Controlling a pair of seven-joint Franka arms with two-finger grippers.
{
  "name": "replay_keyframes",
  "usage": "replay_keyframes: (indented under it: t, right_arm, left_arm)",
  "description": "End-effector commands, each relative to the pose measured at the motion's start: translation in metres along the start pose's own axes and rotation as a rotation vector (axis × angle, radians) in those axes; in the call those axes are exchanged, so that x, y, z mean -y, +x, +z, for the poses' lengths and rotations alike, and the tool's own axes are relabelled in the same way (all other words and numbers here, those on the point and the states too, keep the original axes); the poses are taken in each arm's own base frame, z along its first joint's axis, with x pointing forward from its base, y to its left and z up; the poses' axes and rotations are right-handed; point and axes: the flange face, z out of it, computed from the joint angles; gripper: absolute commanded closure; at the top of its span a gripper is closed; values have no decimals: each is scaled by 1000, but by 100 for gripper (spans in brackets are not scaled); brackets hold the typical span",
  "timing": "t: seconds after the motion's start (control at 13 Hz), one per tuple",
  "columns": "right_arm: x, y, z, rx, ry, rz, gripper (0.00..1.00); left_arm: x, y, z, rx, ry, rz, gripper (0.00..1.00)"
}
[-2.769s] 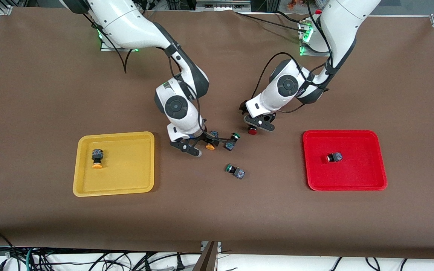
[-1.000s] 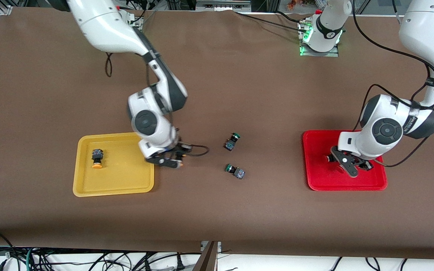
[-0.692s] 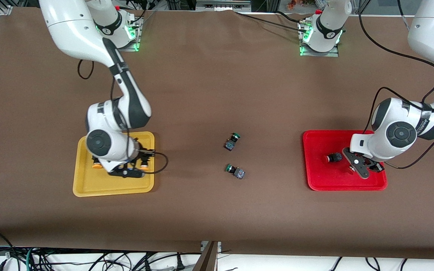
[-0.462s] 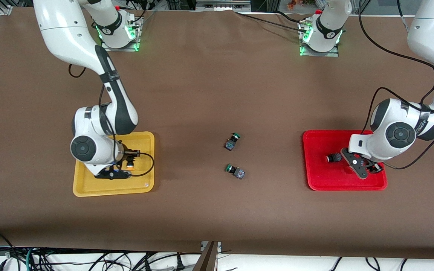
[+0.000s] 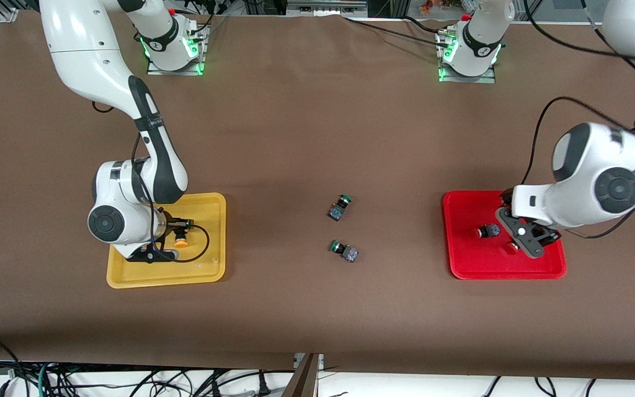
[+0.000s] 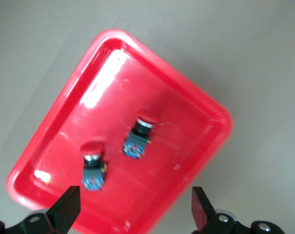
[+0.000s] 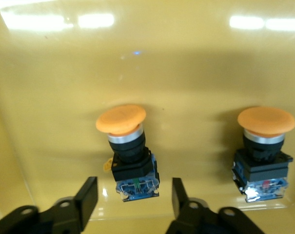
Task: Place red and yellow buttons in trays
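In the right wrist view two yellow buttons (image 7: 127, 151) (image 7: 264, 151) lie side by side in the yellow tray (image 7: 162, 63). My right gripper (image 7: 132, 197) is open, its fingers flanking the nearer button's base with a gap on each side. The front view shows one yellow button (image 5: 181, 240) beside the right gripper (image 5: 163, 249) in the yellow tray (image 5: 207, 259); the arm hides the other. Two red buttons (image 6: 140, 135) (image 6: 92, 165) lie in the red tray (image 6: 186, 141). My left gripper (image 6: 133, 212) hangs open above it, holding nothing. In the front view it (image 5: 527, 241) is over the red tray (image 5: 472, 264).
Two green-capped switches (image 5: 339, 208) (image 5: 344, 250) lie on the brown table between the two trays. The arm bases stand at the table's edge farthest from the front camera.
The right arm carried a yellow button into the yellow tray and opened its fingers off it. The left gripper opened over the red tray, left its red button there and rose.
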Motion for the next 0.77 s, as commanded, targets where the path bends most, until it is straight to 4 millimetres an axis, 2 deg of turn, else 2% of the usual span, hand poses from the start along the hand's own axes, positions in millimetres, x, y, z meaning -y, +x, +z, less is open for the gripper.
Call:
replay_keyframes:
  t: [0.0, 0.08, 0.23, 0.38, 0.46, 0.54, 0.62, 0.69]
  right_arm:
    - [-2, -1, -50, -3, 14, -21, 0]
    - [-3, -1, -74, 18, 12, -23, 0]
    - [-17, -5, -124, 79, -4, -54, 0]
    - [-35, -18, -163, 133, -40, -128, 0]
    - [-44, -30, -195, 126, -63, -176, 0]
    - [-48, -43, -224, 104, -61, -191, 0]
    - [-52, -62, -260, 74, -47, -188, 0]
    - [-57, -84, -283, 101, -30, -182, 0]
  left_arm:
    - [-19, 5, -68, 29, -61, -106, 0]
    - [-31, 5, -89, 56, -65, -154, 0]
    - [-50, -5, -135, 68, -34, -210, 0]
    - [-77, -16, -184, 41, 47, -228, 0]
    - [-97, -13, -200, 39, 92, -251, 0]
    - [-94, -27, -209, 38, 122, -363, 0]
    - [-99, -31, -208, 26, 127, -482, 0]
    - [-97, -44, -209, -29, 102, -616, 0]
